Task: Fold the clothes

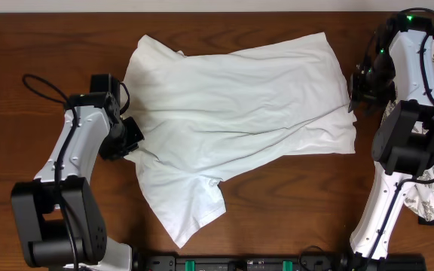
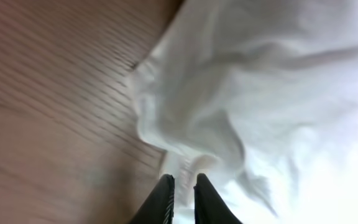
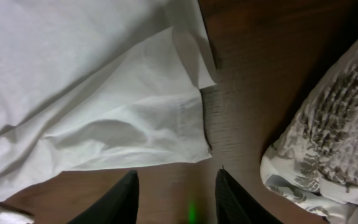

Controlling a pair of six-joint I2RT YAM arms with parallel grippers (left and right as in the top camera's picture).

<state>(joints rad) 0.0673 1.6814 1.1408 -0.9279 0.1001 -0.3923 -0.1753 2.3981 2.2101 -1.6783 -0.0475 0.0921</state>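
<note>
The T-shirt (image 1: 239, 105) lies spread on the bench (image 1: 44, 38) between my two arms, wrinkled and not yet folded; I judge that the task is at its beginning, at the step of taking hold of the edges to straighten the cloth before the first fold.

My left gripper (image 1: 130, 137) is at the left edge of the shirt; in the left wrist view its fingers (image 2: 163, 199) are almost together, with a bunched ridge of cloth at the tips, but I judge it is just above that edge, not holding it.
My right gripper (image 3: 179, 196) has its fingers apart and holds nothing; it hangs over bare bench just beside the hem (image 3: 188, 118), near the corner.

The next move, I think, calls for the right gripper to reach the hem corner and close on it, without catching the fern-print cloth (image 3: 328, 137) that lies near.

The long axis of the shirt runs across the bench from left to right, a little tilted; one sleeve (image 1: 183, 214) sticks out toward the near side at the left, so the shoulder end points to my left arm and the hem to my right arm; I see no chest print.
</note>
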